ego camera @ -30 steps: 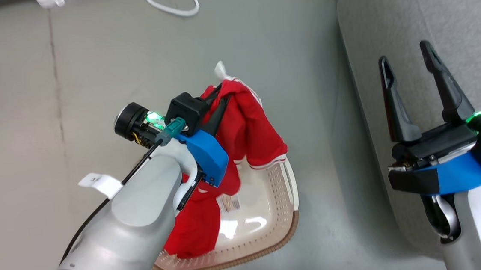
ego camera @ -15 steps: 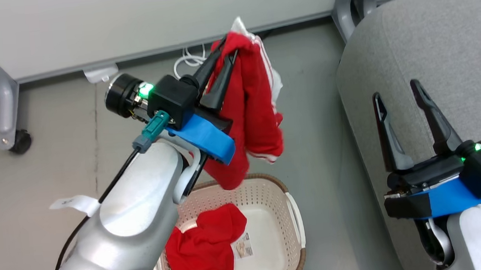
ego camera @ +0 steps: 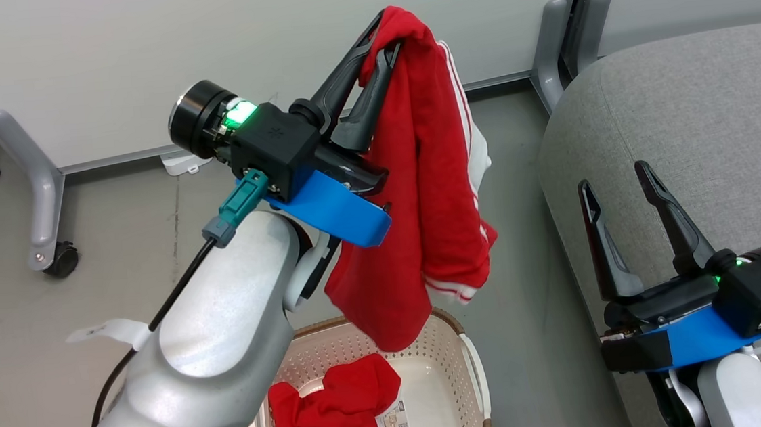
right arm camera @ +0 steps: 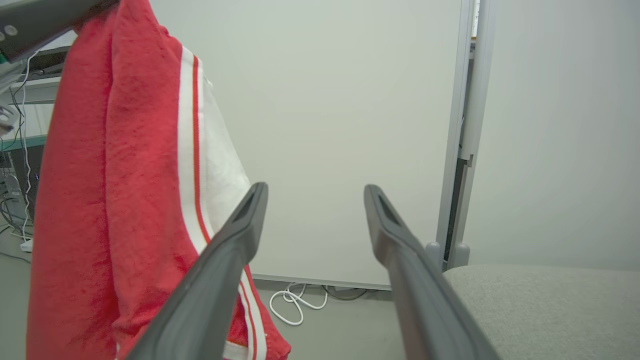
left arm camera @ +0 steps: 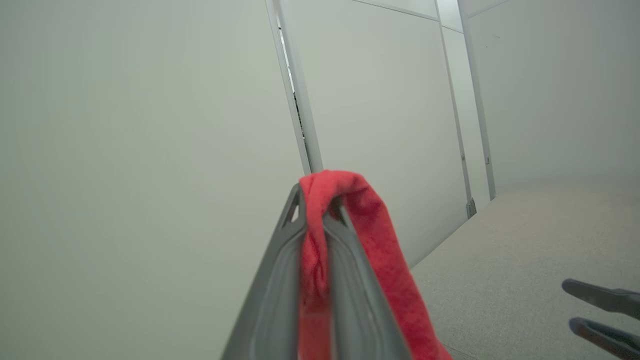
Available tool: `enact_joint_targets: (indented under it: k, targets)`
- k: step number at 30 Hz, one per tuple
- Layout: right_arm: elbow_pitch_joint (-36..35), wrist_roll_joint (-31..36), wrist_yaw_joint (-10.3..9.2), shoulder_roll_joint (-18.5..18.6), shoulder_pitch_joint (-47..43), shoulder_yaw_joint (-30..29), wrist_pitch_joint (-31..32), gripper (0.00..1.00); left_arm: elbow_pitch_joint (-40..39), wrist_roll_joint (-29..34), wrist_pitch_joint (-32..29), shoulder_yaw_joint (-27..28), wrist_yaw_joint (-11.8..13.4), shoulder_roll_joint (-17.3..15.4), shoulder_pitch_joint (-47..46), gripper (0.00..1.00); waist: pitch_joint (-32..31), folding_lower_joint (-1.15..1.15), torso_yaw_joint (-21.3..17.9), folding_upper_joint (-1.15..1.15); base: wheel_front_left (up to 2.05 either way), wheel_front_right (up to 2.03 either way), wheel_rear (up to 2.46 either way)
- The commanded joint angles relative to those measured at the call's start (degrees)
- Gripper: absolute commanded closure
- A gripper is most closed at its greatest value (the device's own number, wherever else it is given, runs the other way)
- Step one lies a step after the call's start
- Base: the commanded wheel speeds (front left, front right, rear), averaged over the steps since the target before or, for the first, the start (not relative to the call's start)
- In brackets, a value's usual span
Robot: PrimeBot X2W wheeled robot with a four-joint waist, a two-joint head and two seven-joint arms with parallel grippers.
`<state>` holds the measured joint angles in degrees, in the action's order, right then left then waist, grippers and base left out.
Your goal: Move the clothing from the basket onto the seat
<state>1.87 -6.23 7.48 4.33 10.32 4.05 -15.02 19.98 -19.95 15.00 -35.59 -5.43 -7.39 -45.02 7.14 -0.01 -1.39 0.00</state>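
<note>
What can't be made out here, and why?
- Head view: the basket's left side is behind the left forearm, its near end past the bottom edge.
- Head view: the garment in the basket runs off the bottom edge too.
- Head view: the label there is too small to read.
- Left wrist view: the held garment runs off the bottom edge.

A pale partition wall (ego camera: pixel 104 65) stands behind, its panels joined by a grey upright post (ego camera: pixel 552 44). At the left a grey metal leg (ego camera: pixel 46 192) ends in a black caster (ego camera: pixel 61 259) on the grey floor (ego camera: pixel 42 315). A white cable (right arm camera: pixel 295 302) lies looped on the floor at the wall's foot, and a small white block (ego camera: pixel 183 162) sits against the wall's base
</note>
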Motion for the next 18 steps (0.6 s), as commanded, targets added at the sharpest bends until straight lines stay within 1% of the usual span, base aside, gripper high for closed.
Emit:
enact_joint_targets:
  k: [1, 7, 12, 18]
  targets:
    - [0.1, -0.5, 0.03, -0.1, -0.7, 0.1, -0.2, 0.0, -0.2, 0.4, 0.3, 0.2, -0.2, 0.0, 0.4, 1.0, -0.3, 0.01, 0.0, 0.0, 0.0, 0.0, 0.0]
    - [-0.6, -0.5, 0.03, 0.1, -0.2, 1.8, -0.2, 0.0, -0.1, 0.8, 0.3, 0.2, -0.4, 0.5, 1.2, 1.0, -0.5, 0.01, 0.4, 0.0, 0.0, 0.0, 0.0]
    - [-1.5, -0.6, 0.03, 0.4, 2.3, 6.1, -0.2, 0.0, 0.2, 1.3, 0.3, 0.4, -0.7, 0.7, 1.1, 1.0, -0.1, 0.01, 0.7, 0.0, 0.0, 0.0, 0.0]
    - [0.2, 0.2, 0.03, 0.4, 8.2, 11.8, -0.2, 0.0, 0.5, 1.9, 0.3, 0.3, -1.0, 1.3, 0.2, 1.0, 0.7, 0.01, 1.0, 0.0, 0.0, 0.0, 0.0]
